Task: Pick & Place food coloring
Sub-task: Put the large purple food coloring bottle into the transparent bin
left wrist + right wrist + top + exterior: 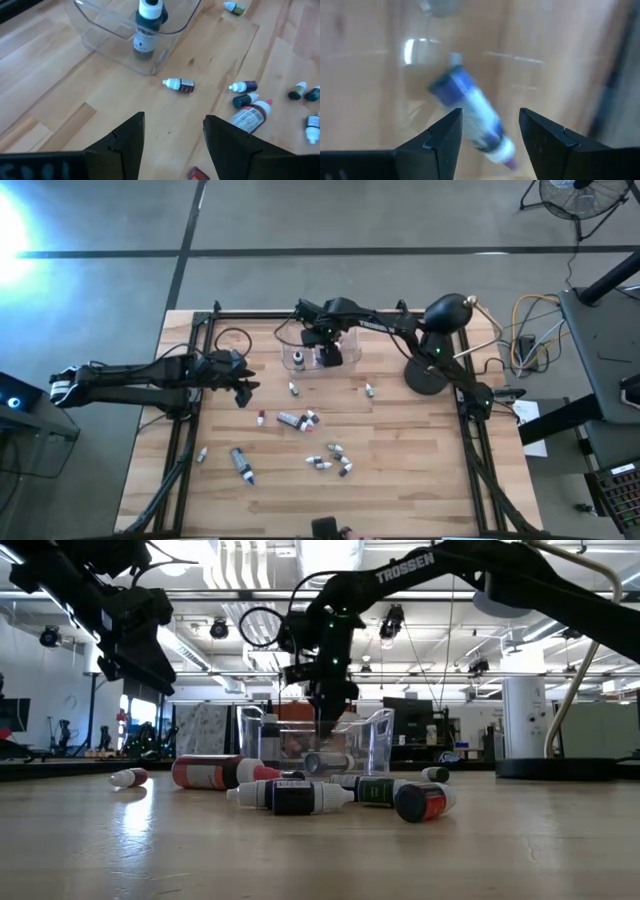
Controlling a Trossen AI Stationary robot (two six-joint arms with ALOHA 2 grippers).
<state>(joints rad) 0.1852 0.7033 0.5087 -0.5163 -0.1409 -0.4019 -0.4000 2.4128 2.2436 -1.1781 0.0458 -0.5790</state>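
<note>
The food coloring bottles lie scattered on their sides on the wooden table: a grey tube [242, 463], a red-capped tube [293, 420] and a cluster of tiny bottles [335, 458]. A clear plastic box [350, 340] stands near the far edge. My right gripper [328, 355] hangs open inside it [325, 715]. A blurred blue and white bottle [470, 120] shows just beyond its open fingers [490, 130]. A dark bottle with a white cap [147, 25] stands in the box. My left gripper [245, 392] hovers open left of the box, above the table [174, 135].
Black frame rails run along the table's left [190, 380] and right [470, 410] sides. The right arm's round base [428, 375] stands right of the box. A small white-capped bottle [179, 85] lies between my left gripper and the box. Bare wood lies at the table's near right.
</note>
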